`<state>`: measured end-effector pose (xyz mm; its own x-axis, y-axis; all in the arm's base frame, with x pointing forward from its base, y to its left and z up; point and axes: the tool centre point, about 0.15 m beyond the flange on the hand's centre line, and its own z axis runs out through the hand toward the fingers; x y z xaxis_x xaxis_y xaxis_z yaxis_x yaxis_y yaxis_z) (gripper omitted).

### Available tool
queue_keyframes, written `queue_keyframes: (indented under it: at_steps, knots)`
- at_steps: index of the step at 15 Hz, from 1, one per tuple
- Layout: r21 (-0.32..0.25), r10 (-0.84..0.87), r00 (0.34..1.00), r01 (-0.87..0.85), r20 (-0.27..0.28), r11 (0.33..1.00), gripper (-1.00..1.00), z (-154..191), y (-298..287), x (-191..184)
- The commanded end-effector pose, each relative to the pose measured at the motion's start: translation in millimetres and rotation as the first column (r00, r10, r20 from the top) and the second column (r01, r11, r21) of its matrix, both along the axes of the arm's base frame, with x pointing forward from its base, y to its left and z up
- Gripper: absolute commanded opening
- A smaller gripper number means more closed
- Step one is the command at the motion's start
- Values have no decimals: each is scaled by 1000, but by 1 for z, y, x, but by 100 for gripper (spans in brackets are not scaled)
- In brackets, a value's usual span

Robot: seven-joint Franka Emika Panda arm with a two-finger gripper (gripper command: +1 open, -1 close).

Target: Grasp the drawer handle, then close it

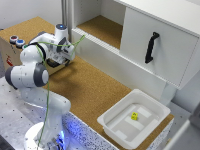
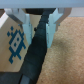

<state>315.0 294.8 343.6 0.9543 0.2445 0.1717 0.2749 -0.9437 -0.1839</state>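
As the gripper [image 2: 40, 22] straddles the drawer handle [image 2: 35, 52], fingers pinching it from either side, grasp step's done; next: push drawer shut, prob.

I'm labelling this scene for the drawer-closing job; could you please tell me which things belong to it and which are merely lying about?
Job: gripper, astride the drawer handle; drawer.
Lying about: white tub; small yellow thing inside it; cabinet door's upright black handle.
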Motion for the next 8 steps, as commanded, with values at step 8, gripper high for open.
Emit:
queue_keyframes:
  at_steps: [8]
  knots:
    - [101, -2, 998, -4, 61, 995, 100, 29, 40, 30]
